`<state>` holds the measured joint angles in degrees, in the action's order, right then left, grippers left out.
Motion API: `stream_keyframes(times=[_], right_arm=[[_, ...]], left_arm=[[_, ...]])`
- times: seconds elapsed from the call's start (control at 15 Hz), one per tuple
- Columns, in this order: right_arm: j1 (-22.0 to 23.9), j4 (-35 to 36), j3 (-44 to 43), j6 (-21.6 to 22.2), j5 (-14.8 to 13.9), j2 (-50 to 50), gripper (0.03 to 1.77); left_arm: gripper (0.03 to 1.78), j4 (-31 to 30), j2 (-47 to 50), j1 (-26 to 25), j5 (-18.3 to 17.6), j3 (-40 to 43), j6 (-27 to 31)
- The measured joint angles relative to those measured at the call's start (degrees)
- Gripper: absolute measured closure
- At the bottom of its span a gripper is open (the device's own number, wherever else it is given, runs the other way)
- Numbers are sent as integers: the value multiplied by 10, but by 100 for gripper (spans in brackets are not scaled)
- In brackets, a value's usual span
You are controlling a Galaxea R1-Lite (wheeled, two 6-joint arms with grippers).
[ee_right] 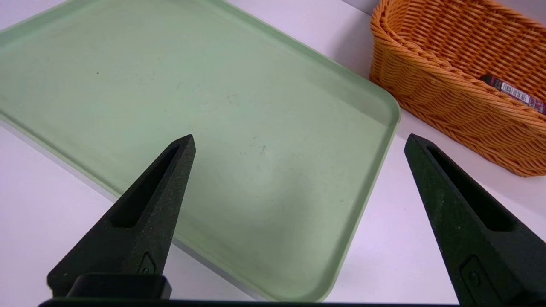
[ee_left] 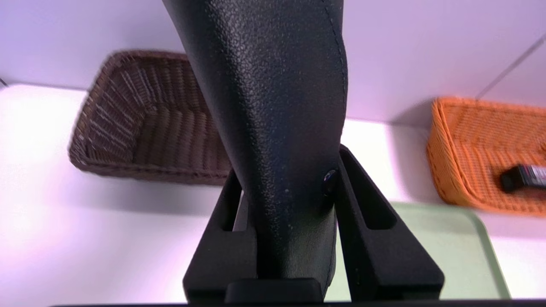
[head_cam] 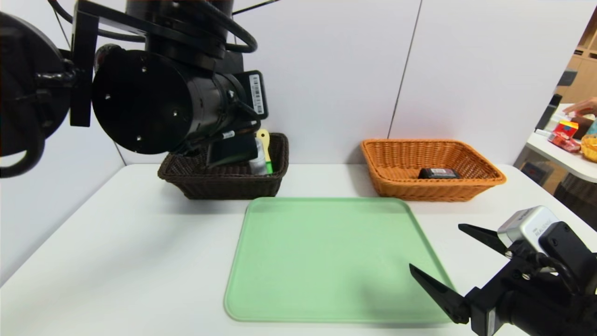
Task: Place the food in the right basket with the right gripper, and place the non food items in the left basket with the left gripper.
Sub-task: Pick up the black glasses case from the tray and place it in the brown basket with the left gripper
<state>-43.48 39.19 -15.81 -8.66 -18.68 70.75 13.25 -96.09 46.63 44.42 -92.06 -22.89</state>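
Observation:
My left gripper (ee_left: 286, 164) is shut on the long black soft case (ee_left: 273, 106), which hangs over the dark brown left basket (head_cam: 224, 182) (ee_left: 140, 123). In the head view the case (head_cam: 232, 149) shows below my left wrist. The white bottle (head_cam: 257, 161) and the yellow slotted spoon (head_cam: 265, 144) stand in that basket. The food, a small black carton (head_cam: 437, 173) (ee_right: 516, 91), lies in the orange right basket (head_cam: 396, 177) (ee_right: 431, 94). My right gripper (head_cam: 435, 246) (ee_right: 299, 138) is open and holds nothing, low over the near right corner of the tray.
A pale green tray (head_cam: 326, 261) (ee_right: 213, 85) lies bare in the middle of the white table (head_cam: 116, 242). A wall stands close behind both baskets. Far right, a side table (head_cam: 559, 156) carries packets, and a person's hand (head_cam: 580, 106) reaches over it.

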Motion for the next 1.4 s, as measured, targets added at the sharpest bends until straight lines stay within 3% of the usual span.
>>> stream_keyframes(times=[0.8, 1.4], right_arm=[[-1, 0, 1, -12, -1, -8, 10], [0, 1, 2, -11, -1, -11, 10]], left_arm=[[129, -110, -30, -124, -16, 0, 89], [129, -198, -95, -192, -42, 7, 107]])
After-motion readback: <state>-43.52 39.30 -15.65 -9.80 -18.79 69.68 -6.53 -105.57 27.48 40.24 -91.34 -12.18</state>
